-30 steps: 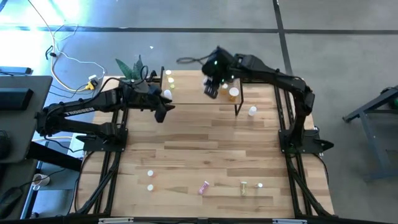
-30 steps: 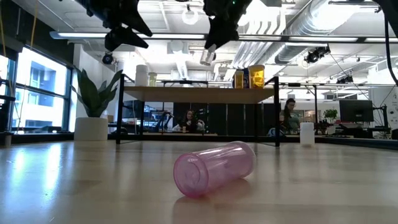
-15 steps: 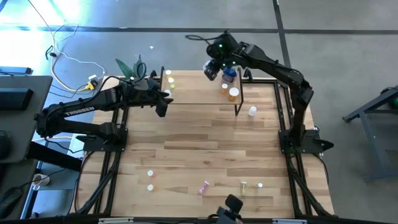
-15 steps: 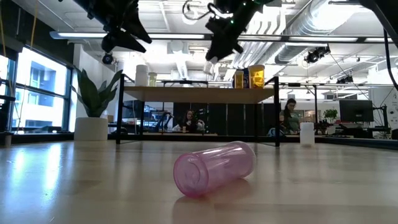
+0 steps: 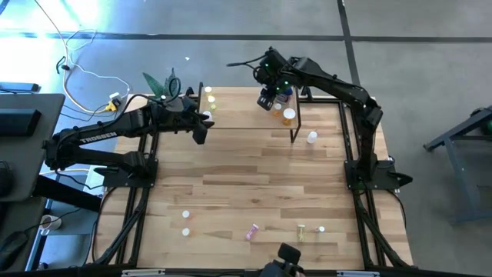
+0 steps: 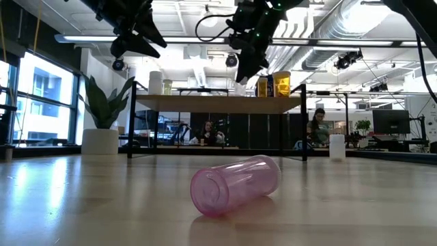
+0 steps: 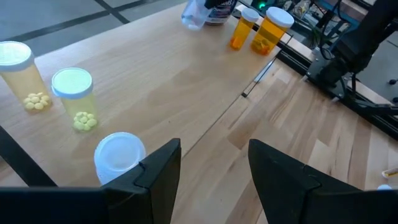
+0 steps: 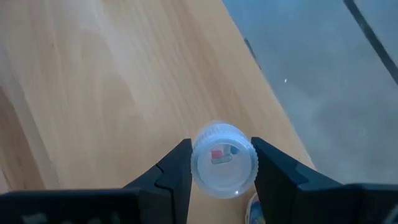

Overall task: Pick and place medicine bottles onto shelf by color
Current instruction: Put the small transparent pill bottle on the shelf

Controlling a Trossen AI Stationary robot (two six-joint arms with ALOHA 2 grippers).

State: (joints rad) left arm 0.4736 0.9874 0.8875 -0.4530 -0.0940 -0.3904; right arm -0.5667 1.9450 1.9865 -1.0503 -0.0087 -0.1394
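The light-wood shelf stands on black legs at the table's far side. My right gripper hovers over its right part, shut on a clear medicine bottle with a white ribbed cap, near two orange bottles and a blue one. My left gripper is open above the shelf's left end, beside a white-capped bottle and two yellow bottles standing on the board. A pink bottle lies on its side near the table's near edge. My right gripper pinches the clear bottle between its two fingers, one on each side of the round ribbed end. The fingers point down at the shelf board. The bottle is lifted clear of the board.
Several small bottles and a yellow-green one sit along the near edge; a white bottle stands right of the shelf. A potted plant is at the far left corner. The table's middle is bare wood. People sit in the room behind.
My right gripper, carrying the clear bottle, has moved toward the table's far edge over the shelf, then come down and to the right, toward the orange and blue bottles. It has stayed shut on the bottle.
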